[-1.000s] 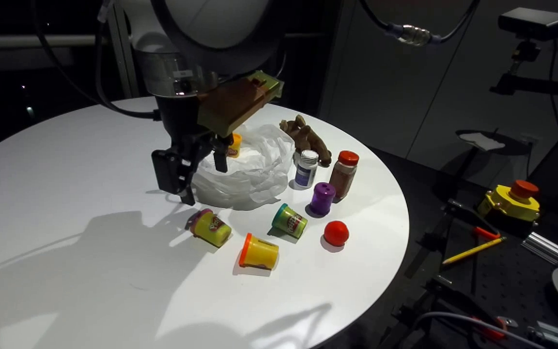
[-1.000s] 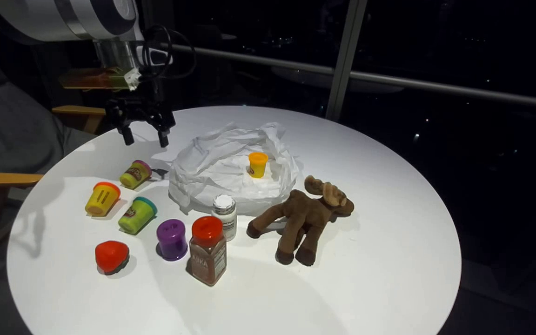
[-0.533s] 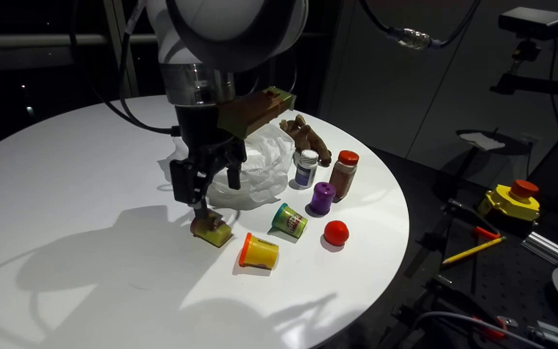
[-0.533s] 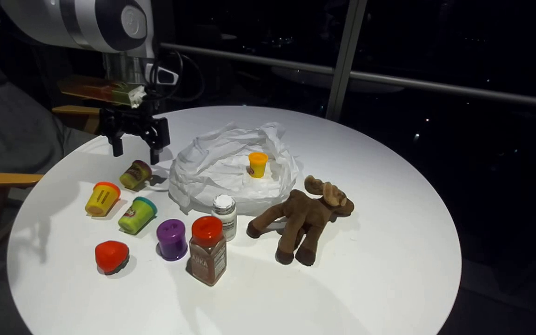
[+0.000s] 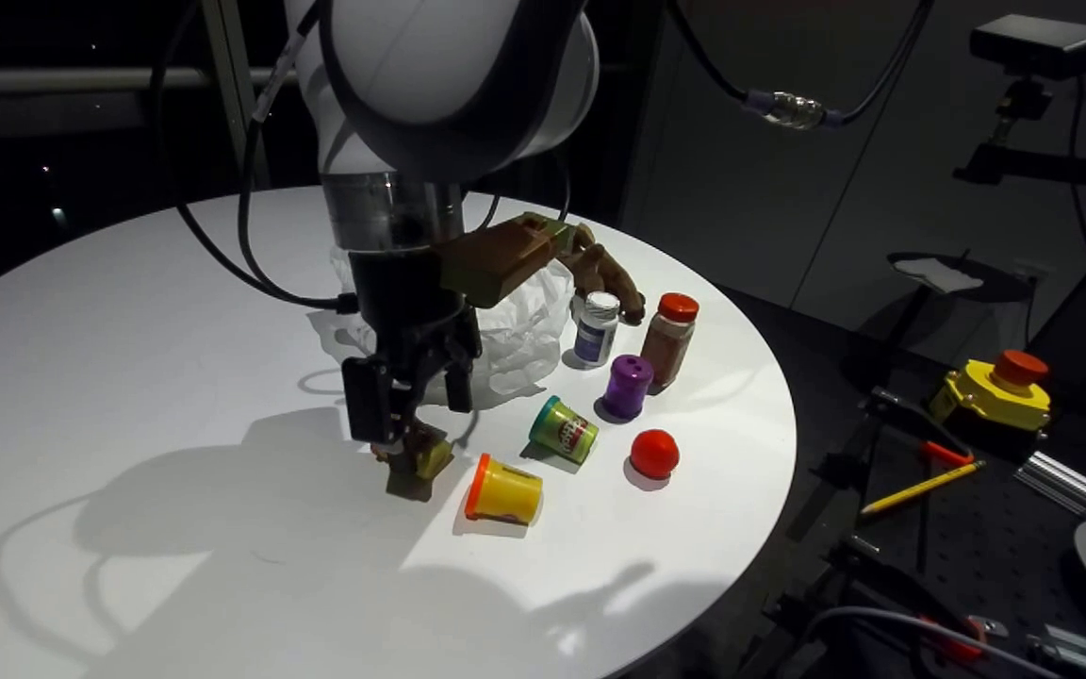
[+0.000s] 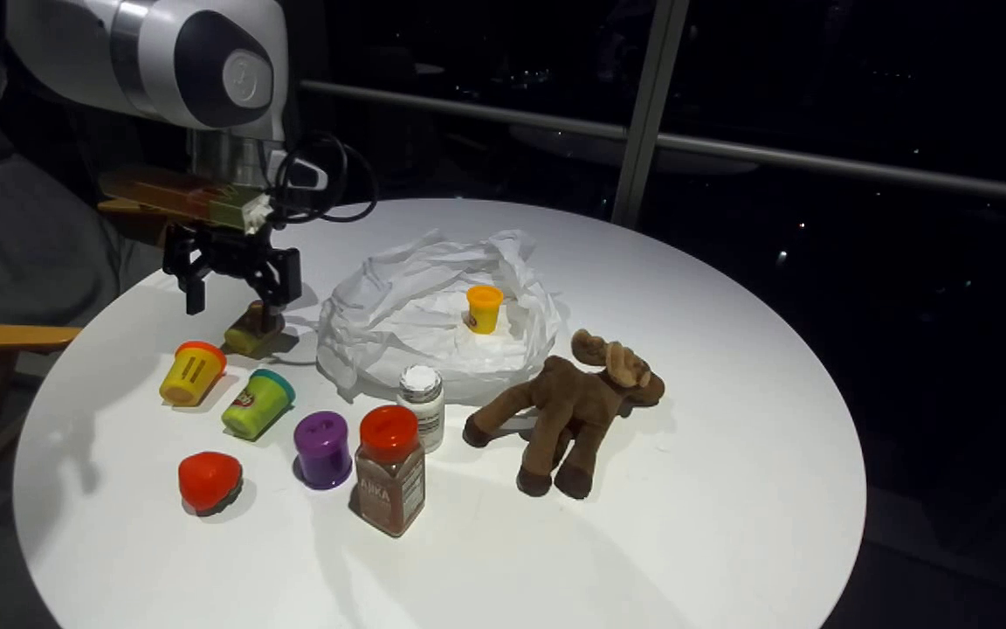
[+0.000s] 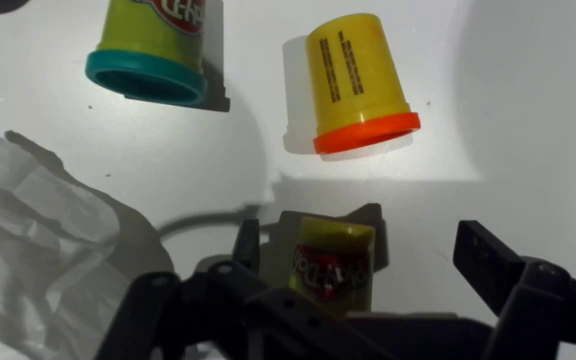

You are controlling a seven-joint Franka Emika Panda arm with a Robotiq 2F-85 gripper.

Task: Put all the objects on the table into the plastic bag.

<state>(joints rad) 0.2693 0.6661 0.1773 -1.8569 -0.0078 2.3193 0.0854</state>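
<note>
My gripper (image 7: 360,241) is open and low over a yellow-green Play-Doh can (image 7: 335,272) lying on its side; the can sits between the fingers, nearer one of them, its lid end hidden. The white plastic bag (image 6: 363,323) lies open with an orange-lidded yellow can (image 6: 485,313) inside. On the table lie a red-orange-lidded yellow can (image 5: 510,492), a teal-lidded green can (image 5: 564,432) and a red ball-like object (image 5: 654,454). A purple container (image 6: 323,452), a red-capped spice jar (image 6: 391,480) and a white bottle (image 6: 424,411) stand upright. A brown plush moose (image 6: 575,397) lies beside the bag.
The round white table (image 6: 686,542) has its edge close to the cans and red object. The bag's crumpled side (image 7: 28,225) is close to the gripper in the wrist view. A chair with a wooden armrest (image 6: 5,335) stands by the table.
My gripper has moved down from above the table beside the bag to the lying yellow-green can, its fingers staying open. The objects have not moved.
</note>
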